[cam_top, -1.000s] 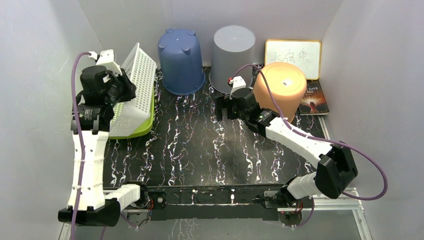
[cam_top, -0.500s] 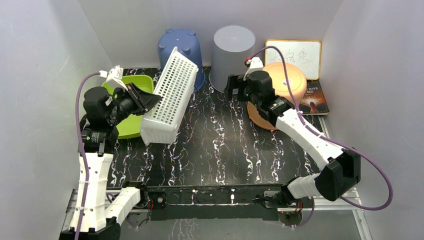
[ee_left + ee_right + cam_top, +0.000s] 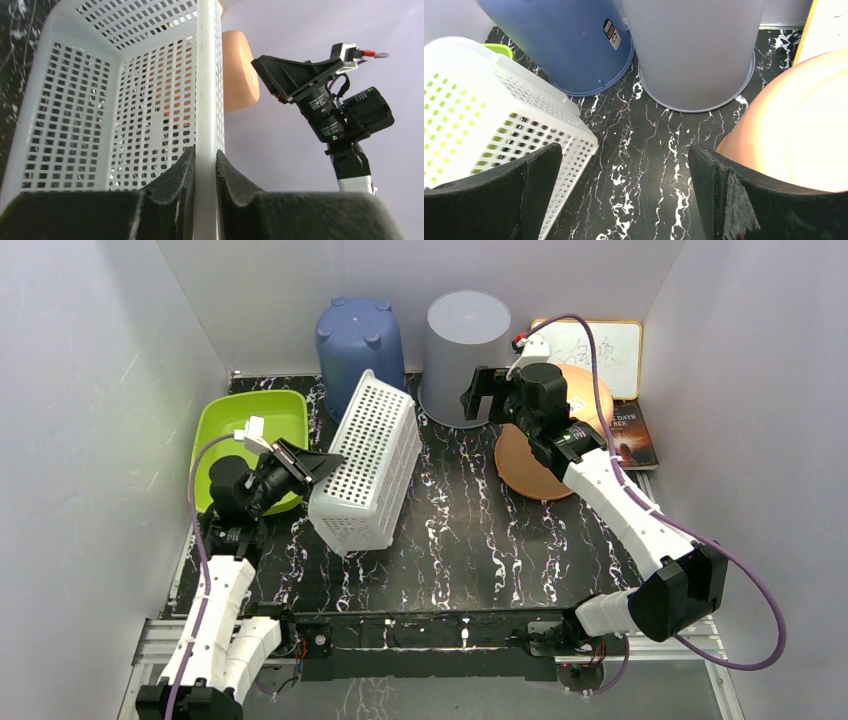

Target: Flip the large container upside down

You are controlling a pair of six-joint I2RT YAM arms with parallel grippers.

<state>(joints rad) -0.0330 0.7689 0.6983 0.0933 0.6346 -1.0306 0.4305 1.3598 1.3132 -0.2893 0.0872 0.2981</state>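
White perforated basket [image 3: 370, 465] is tipped up steeply over the left-centre of the black marbled tabletop [image 3: 470, 550]. Its open side is turned toward the left arm and its holed base faces up and to the right. Its near end sits low by the tabletop, though I cannot tell whether it touches. Its far end reaches up close to the blue bucket [image 3: 360, 340].

That bucket stands upside down at the back, with the grey bucket [image 3: 465, 350] just beside it on the right, also upside down. The orange tub [image 3: 535, 465] is upside down at the right rear, partly hidden by the right arm. A green basin [image 3: 225, 430] lies at the left edge, behind the left arm and just beside the basket.

A whiteboard [image 3: 610, 345] leans on the back wall at the right, with a book [image 3: 630, 435] lying in front of it.

The left end effector [image 3: 325, 457] pinches the basket's rim, and the wrist view shows one pad on each side of the white wall. The right end effector [image 3: 483, 395] hangs in front of the grey bucket with its fingers spread wide. It grips nothing, and the orange tub is just to its right.
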